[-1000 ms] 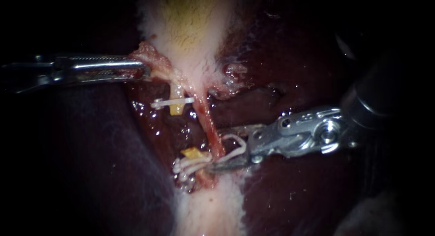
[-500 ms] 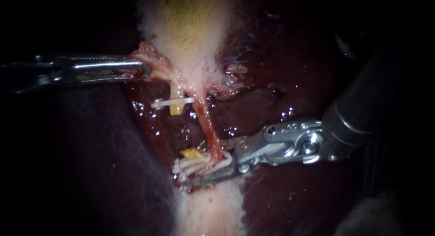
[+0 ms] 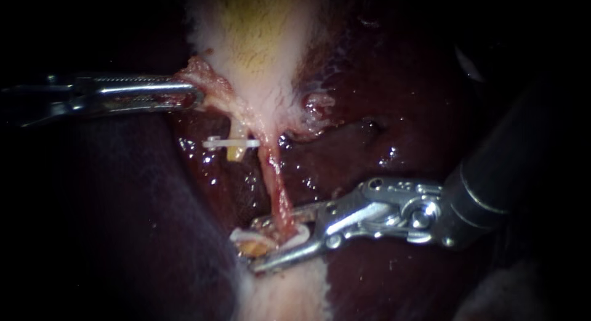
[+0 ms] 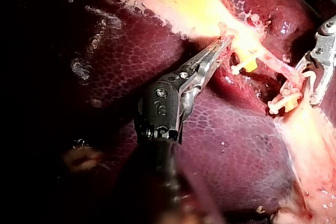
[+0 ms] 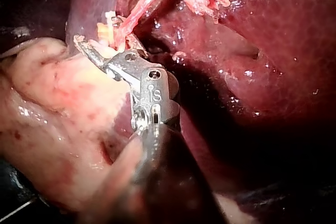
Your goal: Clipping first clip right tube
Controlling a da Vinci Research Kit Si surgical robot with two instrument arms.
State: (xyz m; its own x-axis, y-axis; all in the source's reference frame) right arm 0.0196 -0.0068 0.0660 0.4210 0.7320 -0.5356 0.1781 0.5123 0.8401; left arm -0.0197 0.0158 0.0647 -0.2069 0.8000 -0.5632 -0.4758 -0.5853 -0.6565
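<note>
Since a second ago your right instrument (image 3: 253, 247) has pushed in toward the left. Its jaws, which then lay just beside the right tube (image 3: 275, 176), now stand apart on either side of that tube's lower end, one above it and one below. Between them they carry a white clip (image 3: 303, 233), touched by both jaws, and the tube runs through the gap.

Just beyond the jaw tips sit the lower clips (image 3: 243, 236), bunched together over a yellow stump (image 3: 253, 249). The right tube is a thin red strand running nearly straight from the foot of the gallbladder (image 3: 255, 44) down to the jaws, with dark liver (image 3: 400, 105) on both sides.

Your left instrument (image 3: 198, 97) has not shifted. Its jaws are clamped on a ragged flap (image 3: 196, 71) at the gallbladder's lower left edge. Beside the top of the right tube, the upper clip (image 3: 229, 142) lies across a short yellowish stub (image 3: 234, 152).
</note>
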